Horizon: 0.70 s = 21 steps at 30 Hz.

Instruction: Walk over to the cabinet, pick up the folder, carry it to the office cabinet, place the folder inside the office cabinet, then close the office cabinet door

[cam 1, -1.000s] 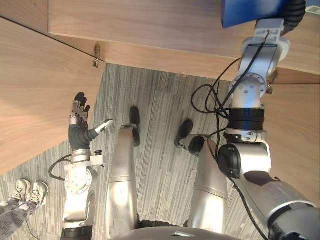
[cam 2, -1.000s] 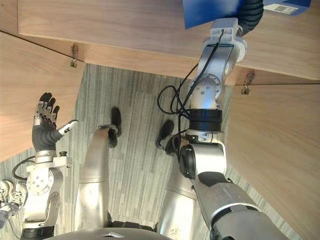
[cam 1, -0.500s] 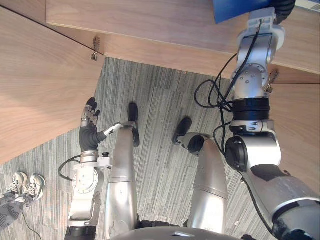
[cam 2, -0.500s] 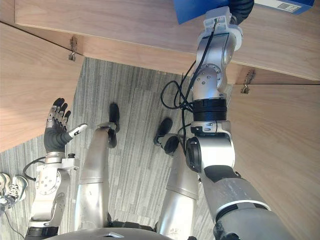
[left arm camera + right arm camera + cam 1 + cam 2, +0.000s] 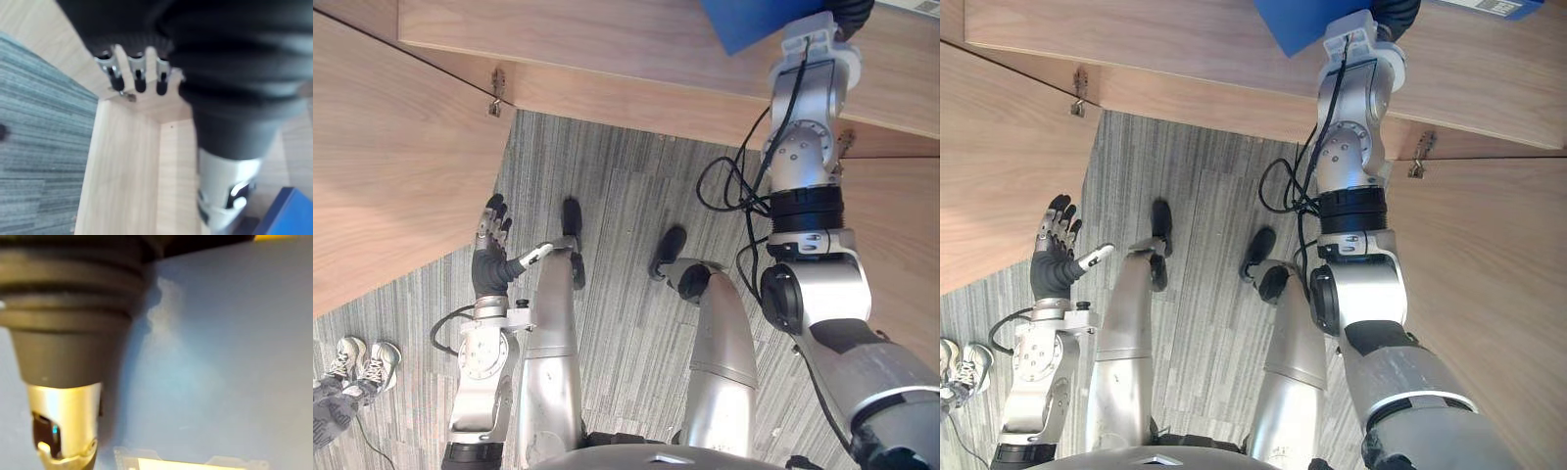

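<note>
Reaches farther toward the office cabinet (image 5: 607,44) with the right hand (image 5: 68,347) than a second ago, taking the blue folder (image 5: 759,20) along, now up against the top edge of the eye views and more to the left. Meanwhile draws the left hand (image 5: 491,257) lower and closer in, beside the open left door (image 5: 382,176) and above the grey carpet (image 5: 626,186), with fingers straight, thumb held apart and nothing in it. Reads as the placing step well under way, with the folder already over the cabinet's wooden panel and the door not yet closed. Shows the folder right against the right hand in the right wrist view, with its blue face just past the dark cover, touching or nearly so. Cannot tell whether that hand grips or merely rests on it. Leaves the door-closing for afterwards, likely to the free left hand. Also takes in a person's shoes (image 5: 357,357) on the carpet, close together.
</note>
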Available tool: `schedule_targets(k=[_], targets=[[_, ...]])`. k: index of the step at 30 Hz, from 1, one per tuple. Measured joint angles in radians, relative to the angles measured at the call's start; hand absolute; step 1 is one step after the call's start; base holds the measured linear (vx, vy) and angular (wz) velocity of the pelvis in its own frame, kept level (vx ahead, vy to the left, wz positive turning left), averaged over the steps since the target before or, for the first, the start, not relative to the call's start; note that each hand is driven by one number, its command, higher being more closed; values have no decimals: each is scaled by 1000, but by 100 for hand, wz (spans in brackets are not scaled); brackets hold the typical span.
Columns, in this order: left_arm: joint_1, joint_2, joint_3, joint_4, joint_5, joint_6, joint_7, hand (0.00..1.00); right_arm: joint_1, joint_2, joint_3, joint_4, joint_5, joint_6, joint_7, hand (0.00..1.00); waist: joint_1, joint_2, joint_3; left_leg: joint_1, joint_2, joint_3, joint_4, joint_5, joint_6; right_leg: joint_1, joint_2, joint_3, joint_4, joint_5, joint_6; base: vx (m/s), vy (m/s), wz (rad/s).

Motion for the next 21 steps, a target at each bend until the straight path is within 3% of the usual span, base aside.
schedule_targets(k=[7, 15, 21], targets=[[-4, 0, 0, 21, 1, 7, 14, 0, 0, 3, -4, -5, 11, -13, -2, 0, -1, 0, 0, 4, 6, 2, -6, 9, 1, 1, 7, 1, -8, 6, 4, -18, 6, -3], [-9, 0, -1, 34, 3, 17, 19, 0, 53, 63, -72, -143, 85, -110, -14, 0, -4, -1, 0, 56, 6, 11, -54, 26, 4, 43, 12, 1, -42, 17, 5, 0, 0, 0], [-11, -1, -1, 35, 13, 19, 19, 0, 77, 91, -81, -209, 91, -134, -15, 0, -2, 0, -1, 70, 13, 23, -72, 32, 5, 54, 19, 1, -64, 25, 7, -2, -1, -1]])
